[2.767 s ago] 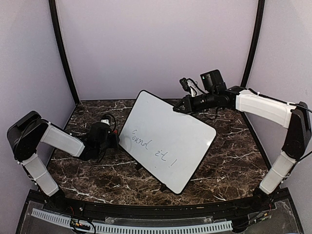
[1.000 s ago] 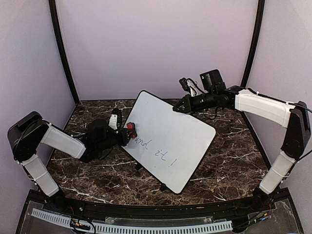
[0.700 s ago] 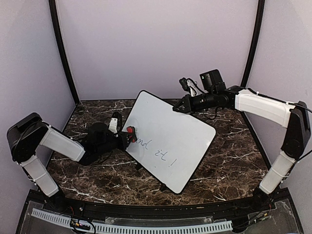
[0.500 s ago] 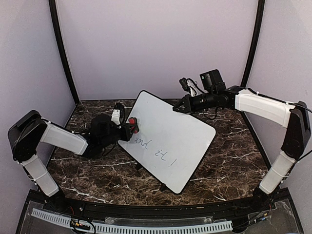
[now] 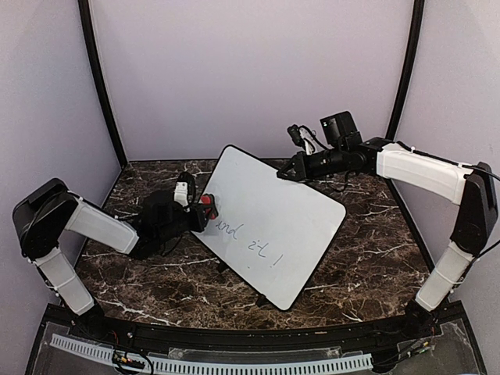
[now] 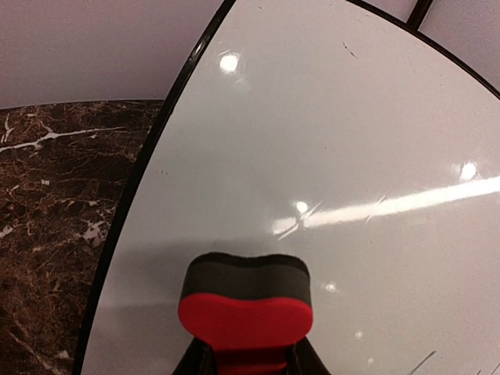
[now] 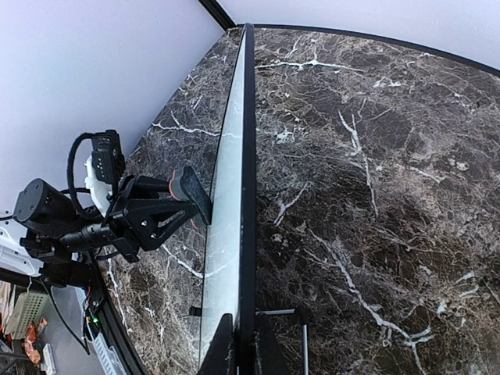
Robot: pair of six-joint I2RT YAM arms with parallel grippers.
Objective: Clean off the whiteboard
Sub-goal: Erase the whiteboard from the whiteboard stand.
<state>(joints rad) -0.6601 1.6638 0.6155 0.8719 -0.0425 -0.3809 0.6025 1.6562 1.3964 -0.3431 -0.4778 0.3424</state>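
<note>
The whiteboard [image 5: 269, 223] stands tilted on the marble table, with the blue-grey writing "nd it!" [image 5: 250, 241] on its lower part. My left gripper [image 5: 205, 211] is shut on the red and black eraser [image 5: 207, 208], whose black face presses on the board's left part. In the left wrist view the eraser [image 6: 245, 301] lies against the blank board face [image 6: 336, 156]. My right gripper [image 5: 287, 173] is shut on the board's top edge. In the right wrist view its fingers [image 7: 223, 348] pinch the black rim [image 7: 248, 156], and the eraser [image 7: 191, 192] touches the board.
The dark marble table [image 5: 367, 250] is enclosed by lilac walls with black corner posts [image 5: 100, 86]. The board's small black feet [image 5: 262, 300] rest on the table near the front. A black rail [image 5: 234, 337] runs along the near edge.
My left gripper brought the eraser onto the board's left part and rubbed it there. The first letters of the writing are gone. The right arm and the board have not moved.
</note>
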